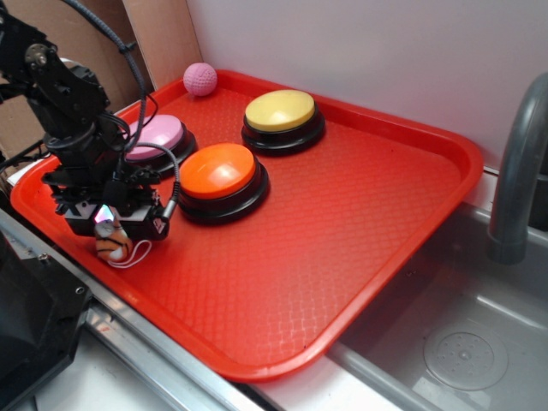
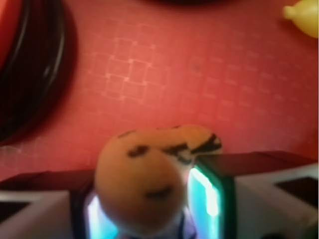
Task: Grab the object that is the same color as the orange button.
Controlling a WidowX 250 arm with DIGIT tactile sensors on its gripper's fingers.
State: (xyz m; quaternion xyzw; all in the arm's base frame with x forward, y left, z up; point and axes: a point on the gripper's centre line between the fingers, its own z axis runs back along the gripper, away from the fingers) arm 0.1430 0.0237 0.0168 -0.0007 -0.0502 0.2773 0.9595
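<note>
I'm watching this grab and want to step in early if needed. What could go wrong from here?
The hand grips the plush tiger only by its upper part, with most of the body hanging below, so it might slip out. Its white loop cord dangles toward the red tray and could drag. The orange button sits close beside the hand, so a sideways move may bump it.

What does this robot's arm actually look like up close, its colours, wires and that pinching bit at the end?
The arm is matte black, built of chunky blocks with visible screws and joints. Black cables loop loosely along it. The tool at its end is a black block, and the wrist view shows pale grey fingers with black patches and black inner edging, lit by a bluish-white glow.
</note>
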